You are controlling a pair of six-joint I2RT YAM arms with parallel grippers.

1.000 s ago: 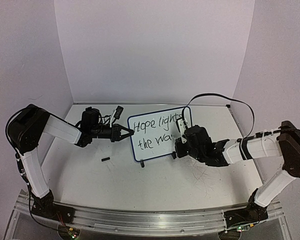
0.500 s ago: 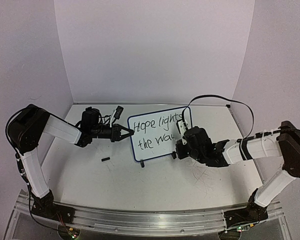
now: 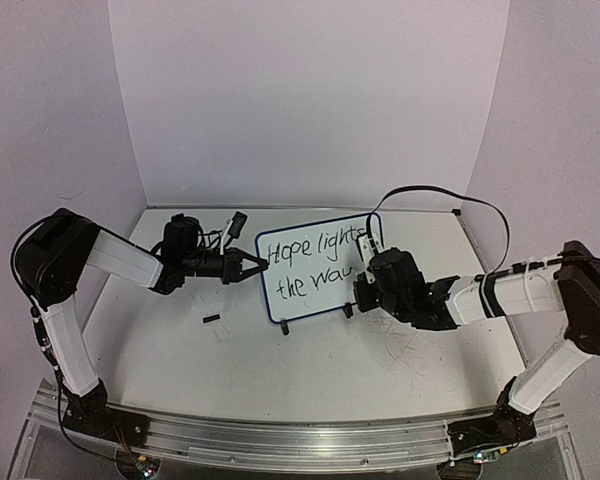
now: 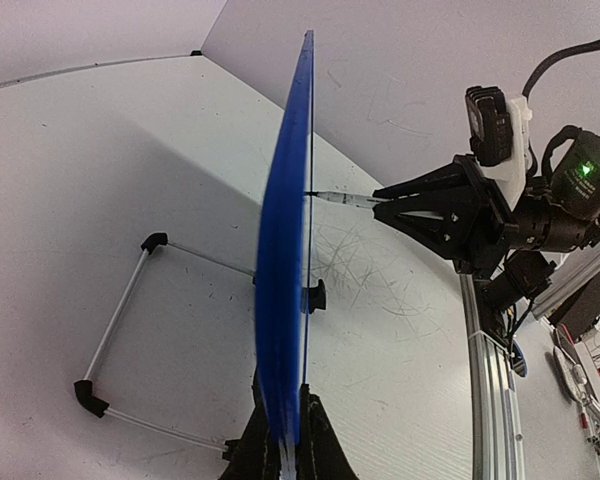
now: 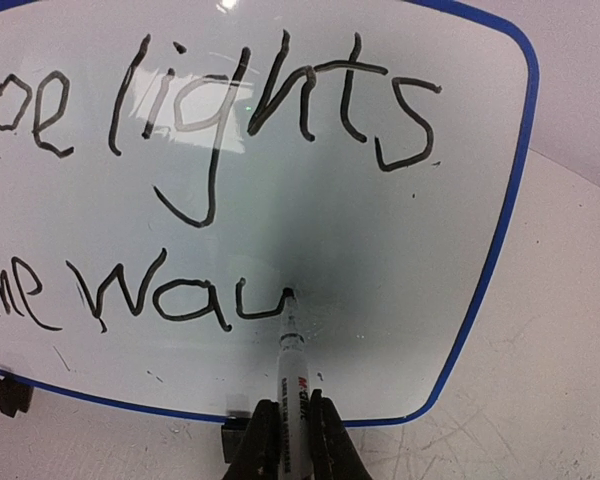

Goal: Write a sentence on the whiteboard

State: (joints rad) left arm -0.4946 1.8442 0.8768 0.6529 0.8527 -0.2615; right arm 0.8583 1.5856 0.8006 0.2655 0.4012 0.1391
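Note:
The whiteboard [image 3: 315, 268] stands tilted on its wire stand at mid-table, blue-rimmed, with "Hope lights" above "the wa" and a fresh stroke in black. My left gripper [image 3: 261, 263] is shut on the board's left edge; in the left wrist view the blue edge [image 4: 285, 300] sits pinched between the fingertips [image 4: 320, 440]. My right gripper [image 5: 292, 440] is shut on a white marker [image 5: 292, 375]. The marker's black tip touches the whiteboard [image 5: 400, 250] at the end of the last stroke in the lower line.
A small black marker cap [image 3: 211, 320] lies on the white scuffed tabletop [image 3: 310, 370] left of the board. The wire stand [image 4: 130, 300] reaches out behind the board. A black cable [image 3: 430, 195] loops above the right arm. White walls close the back and sides.
The right gripper with the marker has crept slightly up and to the right along the lower line, lengthening the last stroke. The left arm and the board have not moved.

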